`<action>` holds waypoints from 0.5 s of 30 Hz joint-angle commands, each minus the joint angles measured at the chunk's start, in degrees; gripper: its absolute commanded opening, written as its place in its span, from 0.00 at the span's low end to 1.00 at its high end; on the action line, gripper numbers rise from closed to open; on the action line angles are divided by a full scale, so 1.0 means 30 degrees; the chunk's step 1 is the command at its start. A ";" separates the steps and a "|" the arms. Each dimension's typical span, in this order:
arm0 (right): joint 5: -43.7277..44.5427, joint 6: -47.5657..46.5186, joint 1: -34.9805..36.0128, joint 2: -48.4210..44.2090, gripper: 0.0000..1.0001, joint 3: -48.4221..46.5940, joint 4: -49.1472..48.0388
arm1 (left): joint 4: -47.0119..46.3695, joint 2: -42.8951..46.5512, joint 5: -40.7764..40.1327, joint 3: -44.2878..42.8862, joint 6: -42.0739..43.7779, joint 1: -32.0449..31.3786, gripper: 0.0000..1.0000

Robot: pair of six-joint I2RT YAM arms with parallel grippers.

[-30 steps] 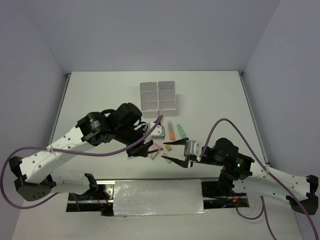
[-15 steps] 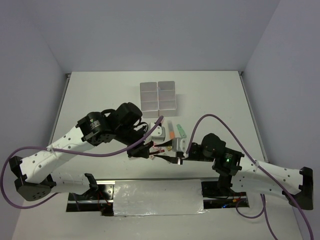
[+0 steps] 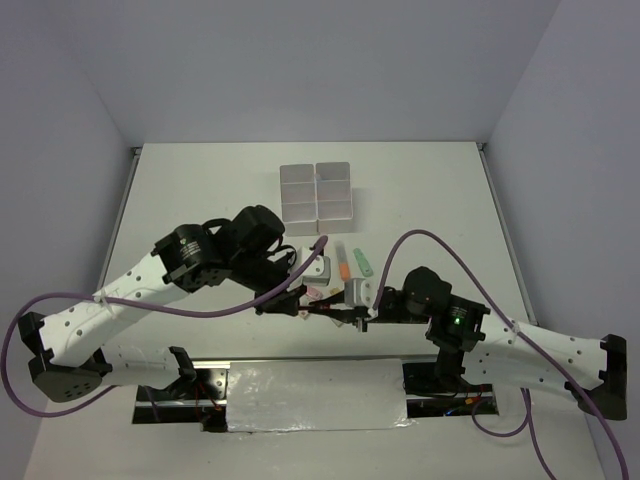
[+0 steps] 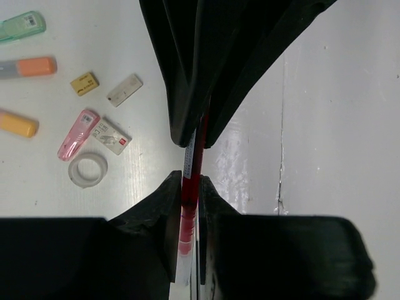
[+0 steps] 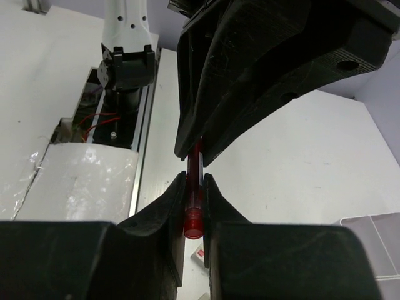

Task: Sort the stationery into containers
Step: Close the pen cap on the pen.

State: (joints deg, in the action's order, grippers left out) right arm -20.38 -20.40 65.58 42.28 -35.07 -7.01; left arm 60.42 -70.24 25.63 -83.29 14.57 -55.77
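A thin red pen [image 3: 316, 308] hangs above the table, held at both ends. My left gripper [image 4: 189, 194] is shut on one end of the red pen [image 4: 191, 181]. My right gripper [image 5: 195, 187] is shut on the capped end of the red pen [image 5: 194, 209]. The two grippers meet tip to tip near the table's front. Below them lie loose stationery: a green highlighter [image 4: 22, 26], an orange highlighter [image 4: 31, 67], a pink item [image 4: 78, 142], a clear tape ring [image 4: 87, 169] and small erasers [image 4: 124, 90]. The white containers [image 3: 317, 190] stand further back.
An orange highlighter [image 3: 343, 263] and a green highlighter [image 3: 363, 263] lie right of centre. Purple cables loop over both arms. A foil-covered strip [image 3: 315, 397] and the arm bases run along the near edge.
My right gripper has moved a little left to meet the left gripper and has closed on the pen's free end. The left arm has held still.
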 commanded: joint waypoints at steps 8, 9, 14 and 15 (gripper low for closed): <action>0.1081 -0.0289 -0.0501 0.0495 0.00 -0.0850 -0.0593 | -0.3496 0.1409 -0.6051 -0.0274 -0.2335 -0.0073 0.91; 0.1168 -0.0231 -0.0619 0.0554 0.00 -0.0791 -0.0740 | -0.3646 0.1468 -0.6139 -0.0362 -0.2394 -0.0073 0.99; 0.1549 0.0121 -0.1234 0.1022 0.00 -0.0440 -0.1763 | -0.4437 0.1440 -0.6695 -0.1036 -0.2570 -0.0073 0.99; 0.2217 0.0208 -0.1323 0.1081 0.00 -0.0294 -0.2086 | -0.4815 0.1498 -0.6929 -0.1124 -0.2774 -0.0073 0.99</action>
State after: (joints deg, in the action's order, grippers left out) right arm -16.82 -20.56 62.48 45.17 -35.31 -7.97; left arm 50.94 -66.74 7.94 -84.03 8.32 -55.96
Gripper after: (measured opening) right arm 0.165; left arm 0.993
